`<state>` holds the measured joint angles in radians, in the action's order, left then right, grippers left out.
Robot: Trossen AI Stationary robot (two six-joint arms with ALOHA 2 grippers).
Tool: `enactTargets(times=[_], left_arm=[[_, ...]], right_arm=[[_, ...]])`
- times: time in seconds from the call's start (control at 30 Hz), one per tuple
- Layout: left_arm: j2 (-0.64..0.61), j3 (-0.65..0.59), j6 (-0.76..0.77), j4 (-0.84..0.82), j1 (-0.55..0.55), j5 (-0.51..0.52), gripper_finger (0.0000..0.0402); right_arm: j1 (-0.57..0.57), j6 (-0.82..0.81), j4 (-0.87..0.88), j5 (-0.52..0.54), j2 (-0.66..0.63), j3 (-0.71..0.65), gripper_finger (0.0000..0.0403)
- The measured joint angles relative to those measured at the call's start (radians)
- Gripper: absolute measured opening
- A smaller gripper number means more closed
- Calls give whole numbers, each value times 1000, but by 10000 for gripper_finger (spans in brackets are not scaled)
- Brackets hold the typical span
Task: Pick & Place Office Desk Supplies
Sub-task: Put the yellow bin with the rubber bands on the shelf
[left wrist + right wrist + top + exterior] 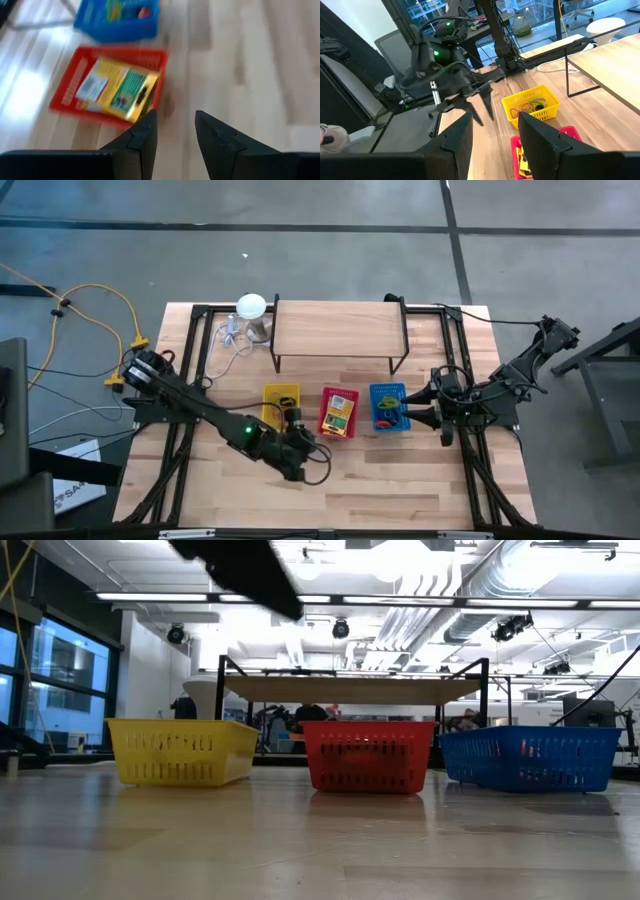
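Three baskets sit in a row mid-tabletop: a yellow basket [281,403] with rubber bands [530,106], a red basket [339,413] with a yellow-and-green card box [120,88], and a blue basket [388,407]. Bare wood runs along the front edge. The left gripper [297,470] hangs low in front of the yellow basket, jaws released, empty, its arm reaching diagonally in from the left edge. The right gripper [412,417] waits beside the blue basket, jaws apart, empty.

bare front tabletop [380,480] open, baskets [338,413] – shelf [338,330] behind
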<state>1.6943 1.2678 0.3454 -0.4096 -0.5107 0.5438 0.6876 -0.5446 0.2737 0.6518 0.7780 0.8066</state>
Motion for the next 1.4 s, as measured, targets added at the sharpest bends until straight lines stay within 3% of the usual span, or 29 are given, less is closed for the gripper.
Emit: enactTargets(times=[0.33, 0.6, 1.07, 1.4], left_arm=[[-37, 0, 83, -283, 12, -74, 126], [-92, 0, 132, -401, 12, -127, 126], [-165, 0, 116, -518, 66, -212, 126], [-201, -2, -12, -527, 209, -273, 126]], right_arm=[[0, 0, 7, 0, 0, 0, 146], [0, 0, 7, 0, 0, 0, 146], [0, 0, 7, 0, 0, 0, 146], [0, 0, 6, 0, 0, 0, 146]])
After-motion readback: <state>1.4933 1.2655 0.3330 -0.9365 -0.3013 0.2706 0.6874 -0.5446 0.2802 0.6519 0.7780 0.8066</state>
